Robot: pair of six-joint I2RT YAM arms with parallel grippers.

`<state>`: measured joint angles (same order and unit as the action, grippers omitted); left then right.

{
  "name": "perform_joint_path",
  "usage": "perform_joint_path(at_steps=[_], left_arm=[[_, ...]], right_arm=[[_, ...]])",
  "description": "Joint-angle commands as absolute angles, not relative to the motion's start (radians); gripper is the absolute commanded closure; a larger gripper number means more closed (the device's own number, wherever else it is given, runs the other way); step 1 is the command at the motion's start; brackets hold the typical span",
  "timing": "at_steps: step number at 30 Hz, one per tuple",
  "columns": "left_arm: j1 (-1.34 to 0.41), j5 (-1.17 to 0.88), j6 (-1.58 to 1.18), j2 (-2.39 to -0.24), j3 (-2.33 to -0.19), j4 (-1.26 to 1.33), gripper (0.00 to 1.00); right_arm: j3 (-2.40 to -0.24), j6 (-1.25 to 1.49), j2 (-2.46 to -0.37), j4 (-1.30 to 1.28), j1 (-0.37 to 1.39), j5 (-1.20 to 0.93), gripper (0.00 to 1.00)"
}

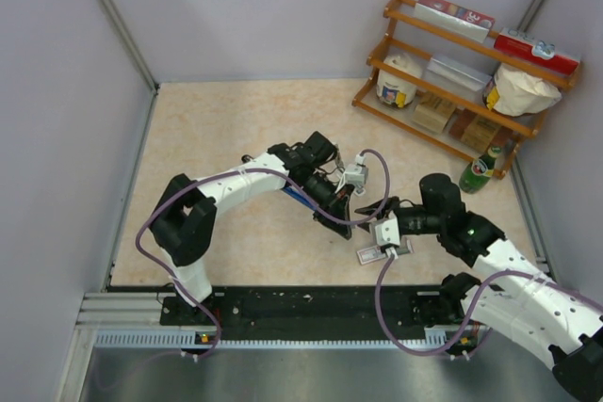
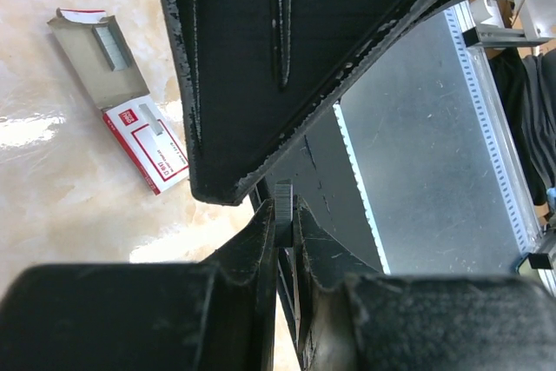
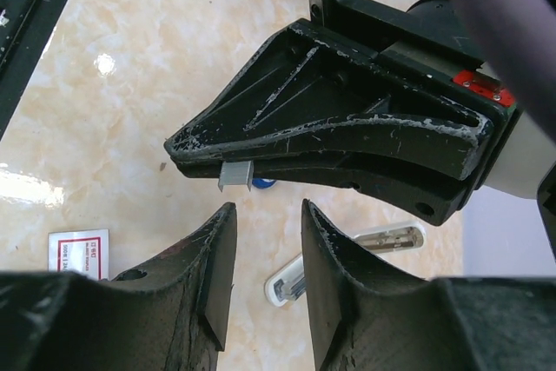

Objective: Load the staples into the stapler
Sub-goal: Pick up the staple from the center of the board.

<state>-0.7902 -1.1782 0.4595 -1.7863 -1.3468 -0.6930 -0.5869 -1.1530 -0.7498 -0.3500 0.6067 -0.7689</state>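
My left gripper point(image 2: 284, 215) is shut on a short silvery strip of staples point(image 2: 283, 206), held above the table. In the right wrist view the same strip point(image 3: 234, 177) sticks out from under the left gripper's black fingers point(image 3: 330, 141). My right gripper point(image 3: 269, 215) is open just below that strip, with nothing between its fingers. From above, the two grippers meet tip to tip at mid-table, the left point(image 1: 341, 202) and the right point(image 1: 370, 211). A blue sliver shows under the left arm. The red-and-white staple box point(image 2: 130, 110) lies open on the table.
A white stapler point(image 3: 347, 258) lies opened flat on the table beneath the grippers. A wooden shelf rack point(image 1: 466, 82) with boxes and jars stands at the back right, a green bottle point(image 1: 479, 172) in front of it. The black base rail point(image 1: 311, 303) runs along the near edge.
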Motion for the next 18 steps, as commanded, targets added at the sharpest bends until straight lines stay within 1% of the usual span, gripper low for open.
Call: perform_joint_path(at_steps=[1,10,18], left_arm=[[-0.796,-1.232,0.494,-1.793,-1.387,-0.722,0.87],[-0.798,-1.241,0.505,-1.795,-1.387,-0.732,0.86],[-0.795,-1.243,0.505,-1.801,-1.387,-0.732,0.86]], right_arm=[[-0.589,-1.173,-0.747,-0.345,0.624,-0.808,0.65],[-0.597,-1.216,-0.739,-0.400,0.624,-0.845,0.68],[-0.600,-1.213,-0.739,-0.400,0.624,-0.853,0.67]])
